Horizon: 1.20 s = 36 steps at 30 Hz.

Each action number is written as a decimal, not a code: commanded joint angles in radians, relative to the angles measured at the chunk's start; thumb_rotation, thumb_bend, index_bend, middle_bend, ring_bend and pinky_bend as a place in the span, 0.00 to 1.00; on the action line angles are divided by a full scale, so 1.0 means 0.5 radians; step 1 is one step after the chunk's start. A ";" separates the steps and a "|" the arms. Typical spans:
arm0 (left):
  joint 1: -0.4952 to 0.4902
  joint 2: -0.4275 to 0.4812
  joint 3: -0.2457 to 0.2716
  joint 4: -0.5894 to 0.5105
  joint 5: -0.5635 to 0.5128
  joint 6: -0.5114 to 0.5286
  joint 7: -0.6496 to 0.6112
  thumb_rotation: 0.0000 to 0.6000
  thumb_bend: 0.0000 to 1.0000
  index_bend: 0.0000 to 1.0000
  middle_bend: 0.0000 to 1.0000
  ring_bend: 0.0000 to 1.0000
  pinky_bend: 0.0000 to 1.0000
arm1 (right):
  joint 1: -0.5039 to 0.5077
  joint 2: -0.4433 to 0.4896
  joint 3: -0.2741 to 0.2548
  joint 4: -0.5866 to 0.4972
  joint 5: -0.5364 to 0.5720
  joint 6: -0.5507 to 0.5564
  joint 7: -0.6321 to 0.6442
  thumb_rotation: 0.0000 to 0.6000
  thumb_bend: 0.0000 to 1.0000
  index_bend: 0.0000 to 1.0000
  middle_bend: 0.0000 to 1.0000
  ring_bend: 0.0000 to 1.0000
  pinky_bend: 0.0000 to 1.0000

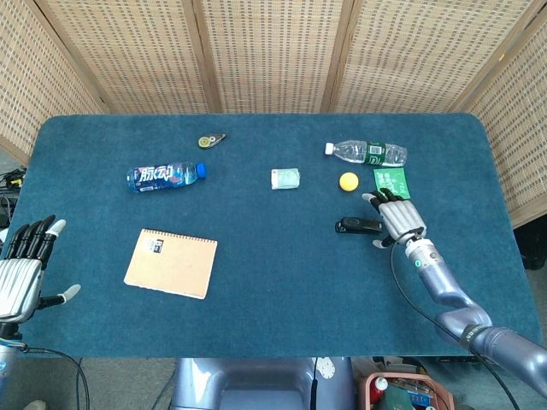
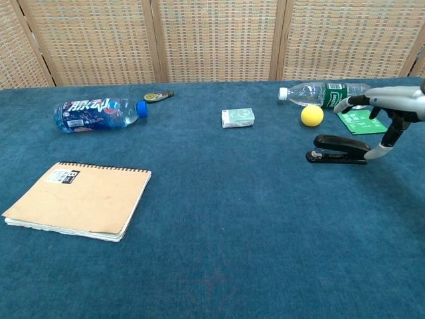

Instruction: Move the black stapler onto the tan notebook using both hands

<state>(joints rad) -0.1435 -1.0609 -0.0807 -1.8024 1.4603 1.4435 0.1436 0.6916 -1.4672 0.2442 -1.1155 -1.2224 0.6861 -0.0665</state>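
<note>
The black stapler [image 1: 357,225] [image 2: 340,149] lies on the blue table to the right of centre. My right hand [image 1: 396,219] [image 2: 387,113] hovers over its right end with fingers spread, holding nothing. The thumb curves down close beside the stapler's rear; whether it touches I cannot tell. Flat at the front left lies the tan notebook [image 1: 171,262] [image 2: 78,199]. At the table's left edge my left hand [image 1: 24,266] stays open, seen only in the head view.
A yellow ball [image 1: 348,181], a clear water bottle [image 1: 367,152] and a green packet [image 1: 391,184] lie just behind the stapler. A small white box [image 1: 285,178] sits at centre, a blue bottle [image 1: 164,176] and a small tape measure [image 1: 210,139] at the back left.
</note>
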 commanded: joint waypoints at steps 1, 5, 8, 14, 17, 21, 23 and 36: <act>-0.008 -0.003 -0.007 0.001 -0.024 -0.016 0.004 1.00 0.12 0.00 0.00 0.00 0.00 | 0.054 -0.089 -0.023 0.112 0.042 -0.063 -0.018 1.00 0.02 0.09 0.14 0.03 0.23; -0.019 -0.006 -0.013 0.002 -0.045 -0.035 0.010 1.00 0.13 0.00 0.00 0.00 0.00 | 0.088 -0.207 -0.032 0.273 0.064 -0.089 0.010 1.00 0.04 0.18 0.25 0.12 0.34; -0.021 -0.008 -0.014 0.002 -0.051 -0.038 0.010 1.00 0.13 0.00 0.00 0.00 0.00 | 0.110 -0.289 -0.042 0.380 0.041 -0.083 0.049 1.00 0.08 0.28 0.32 0.19 0.40; -0.025 -0.007 -0.014 -0.001 -0.060 -0.042 0.009 1.00 0.13 0.00 0.00 0.00 0.00 | 0.149 -0.427 -0.051 0.565 -0.045 0.014 0.126 1.00 0.30 0.54 0.55 0.40 0.56; -0.023 -0.003 -0.014 -0.002 -0.064 -0.041 0.002 1.00 0.13 0.00 0.00 0.00 0.00 | 0.151 -0.446 -0.065 0.601 -0.090 0.068 0.142 1.00 0.34 0.56 0.57 0.41 0.58; -0.021 0.012 -0.010 -0.007 -0.065 -0.043 -0.024 1.00 0.13 0.00 0.00 0.00 0.00 | 0.137 -0.410 -0.074 0.555 -0.159 0.185 0.197 1.00 0.40 0.57 0.59 0.43 0.60; -0.021 0.020 -0.010 -0.011 -0.063 -0.044 -0.037 1.00 0.13 0.00 0.00 0.00 0.00 | 0.128 -0.369 -0.083 0.488 -0.199 0.245 0.199 1.00 0.41 0.58 0.59 0.43 0.60; -0.018 0.115 0.019 -0.054 -0.038 -0.085 -0.207 1.00 0.13 0.00 0.00 0.00 0.00 | 0.285 -0.001 0.025 -0.626 -0.134 0.293 -0.488 1.00 0.42 0.58 0.59 0.43 0.60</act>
<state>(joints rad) -0.1546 -1.0119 -0.0735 -1.8237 1.4406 1.4020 0.0518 0.7894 -1.5075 0.2233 -1.2996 -1.3544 0.8584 -0.1550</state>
